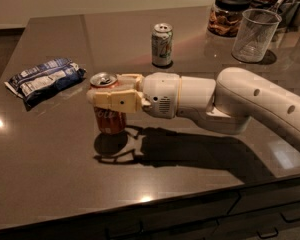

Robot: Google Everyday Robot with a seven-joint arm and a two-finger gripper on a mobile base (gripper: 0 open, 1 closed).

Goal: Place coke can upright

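The coke can (pixel 109 122), red-orange with a silver top, stands upright on the dark table (pixel 50 149), left of centre. My gripper (pixel 106 88) reaches in from the right at can-top height. Its cream fingers (pixel 114 100) are closed around the can's upper part, one on the near side and one on the far side. The can's base appears to rest on the table, above its reflection.
A white-and-green soda can (pixel 162 44) stands upright behind the gripper. A blue snack bag (pixel 44 79) lies to the left. A glass jar (pixel 228 13) and a clear plastic cup (pixel 253 35) stand at the back right. The table's front edge runs close below.
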